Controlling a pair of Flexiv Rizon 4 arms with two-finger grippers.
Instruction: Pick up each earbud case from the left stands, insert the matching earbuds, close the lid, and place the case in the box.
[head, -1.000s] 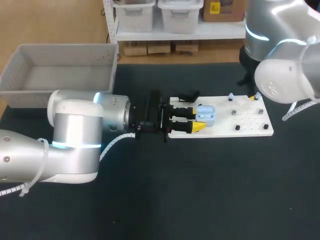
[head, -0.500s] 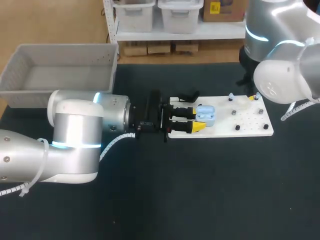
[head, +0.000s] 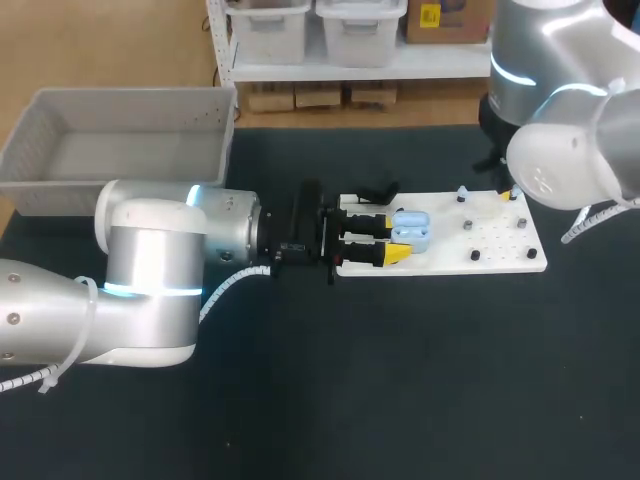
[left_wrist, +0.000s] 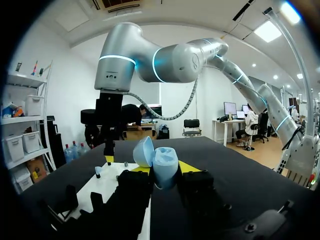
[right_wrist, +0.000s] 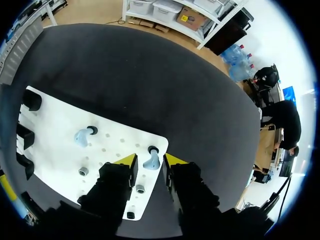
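Left fingers (left_wrist: 136, 187) clamp the open earbud case (left_wrist: 162, 167) steady for loading; right fingers (right_wrist: 126, 161) straddle an earbud (right_wrist: 151, 160), narrowly parted, seemingly not pinching yet.

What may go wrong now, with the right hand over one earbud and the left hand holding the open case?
1. The earbud stands close to the white board's edge; if the right hand closes off-centre, it might be knocked onto the table.
2. The left hand grips the open case only low down, so it may tilt during insertion.
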